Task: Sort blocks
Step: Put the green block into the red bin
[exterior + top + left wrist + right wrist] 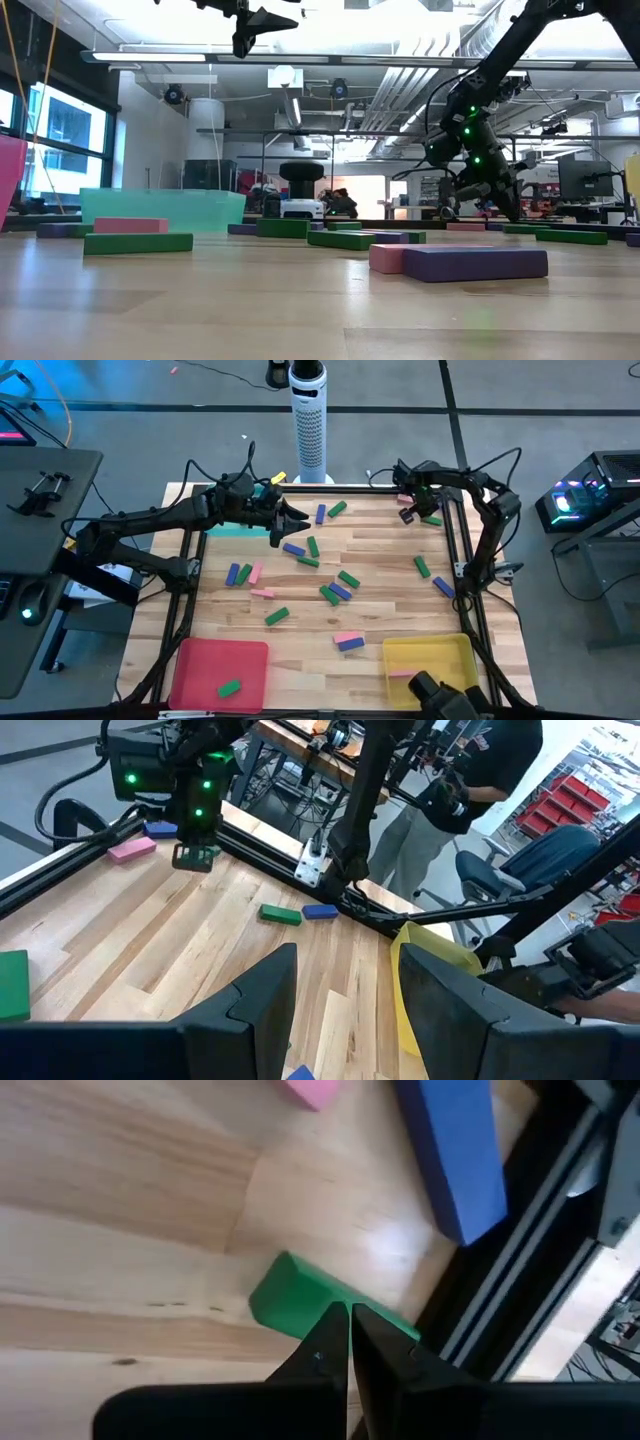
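Note:
Blue, green and pink blocks (340,591) lie scattered flat over the wooden table. My left gripper (290,525) hangs high over the far left middle, open and empty (345,990), near the teal tray (235,530). My right gripper (408,512) is low at the far right corner, by a pink block (404,499) and a green block (432,519). In the right wrist view its fingers (350,1325) are shut, with their tips over the edge of the green block (290,1295). A blue block (450,1150) lies beside it along the frame rail. My right gripper points down at the green block's long edge (325,1295) from above. The block lies flat on the table. I cannot tell whether the shut fingertips touch it.
The red tray (220,670) at the near left holds one green block (230,687). The yellow tray (430,660) at the near right holds a pink block (400,673). A black frame rail (462,560) runs along the table's right edge. A person (470,780) stands beyond it.

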Tool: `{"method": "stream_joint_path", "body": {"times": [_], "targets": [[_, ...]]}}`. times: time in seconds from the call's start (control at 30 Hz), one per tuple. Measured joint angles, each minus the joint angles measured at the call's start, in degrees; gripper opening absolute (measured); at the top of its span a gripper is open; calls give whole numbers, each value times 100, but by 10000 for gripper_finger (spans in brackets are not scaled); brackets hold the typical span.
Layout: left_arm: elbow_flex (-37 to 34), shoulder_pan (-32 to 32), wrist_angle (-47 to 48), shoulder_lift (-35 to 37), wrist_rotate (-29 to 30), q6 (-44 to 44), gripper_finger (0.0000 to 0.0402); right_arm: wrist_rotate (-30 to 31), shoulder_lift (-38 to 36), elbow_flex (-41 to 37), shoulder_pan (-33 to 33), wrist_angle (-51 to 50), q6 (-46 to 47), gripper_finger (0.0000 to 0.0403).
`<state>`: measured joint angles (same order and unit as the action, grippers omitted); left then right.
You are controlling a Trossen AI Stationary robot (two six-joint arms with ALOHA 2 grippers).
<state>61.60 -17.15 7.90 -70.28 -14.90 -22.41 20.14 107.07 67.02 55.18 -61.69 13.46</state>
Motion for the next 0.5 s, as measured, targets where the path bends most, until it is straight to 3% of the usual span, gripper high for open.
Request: {"method": "stream_joint_path", "body": {"times": [0.3,0.5], "targets": [[0,0,0,0,0,-1,163,-99,83,-2,-50,31,-193,0],[0,0,-1,0,0,-1,163,-609,-15,-2,-204,33,-571,0]]}}
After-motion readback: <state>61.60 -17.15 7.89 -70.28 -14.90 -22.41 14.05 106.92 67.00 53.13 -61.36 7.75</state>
